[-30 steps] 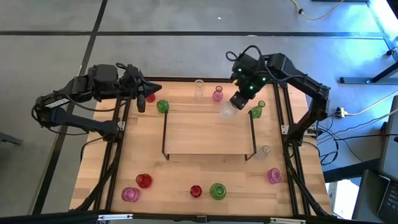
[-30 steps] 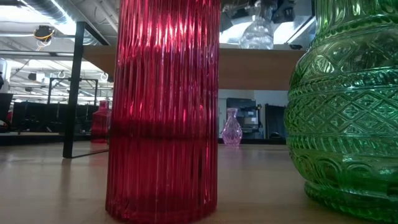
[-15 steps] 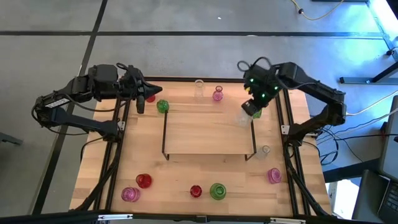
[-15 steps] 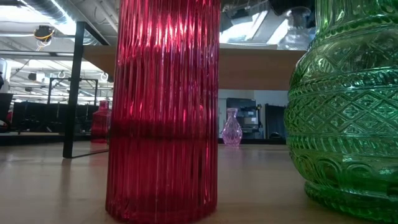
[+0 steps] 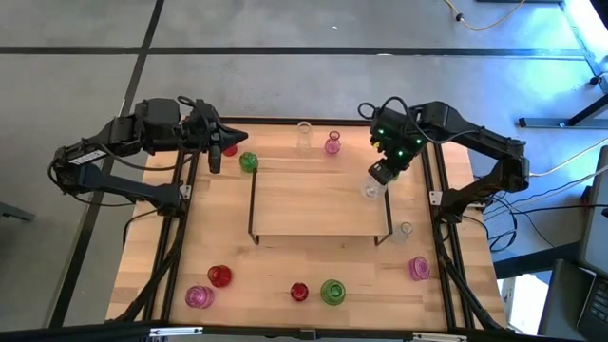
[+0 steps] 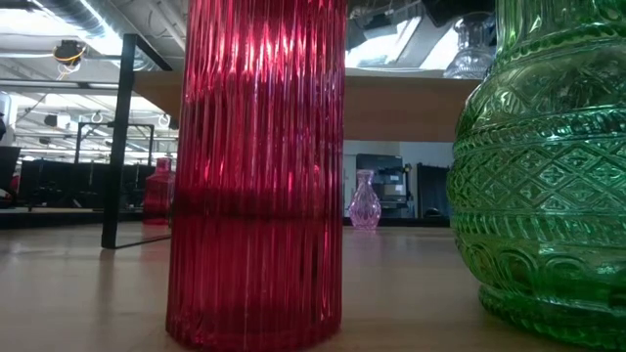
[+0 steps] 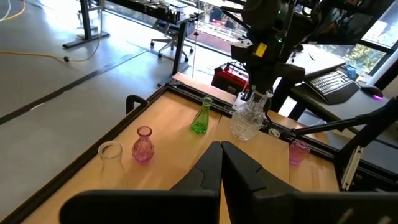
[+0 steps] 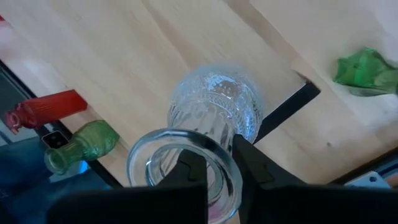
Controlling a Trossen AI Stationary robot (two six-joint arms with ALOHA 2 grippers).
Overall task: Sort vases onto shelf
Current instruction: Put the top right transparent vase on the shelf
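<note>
Glass makes the clear vase (image 8: 214,102) fragile and likely slippery; right gripper (image 8: 217,165) fingers pinch its rim over the shelf (image 5: 313,204); left gripper (image 7: 221,158) fingers pressed together.

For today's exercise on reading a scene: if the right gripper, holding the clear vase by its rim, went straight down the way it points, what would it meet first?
The right gripper is shut on the clear vase, which hangs below it, so the vase's base would probably meet the shelf top near its right edge first. How high the base hangs is unclear.
</note>
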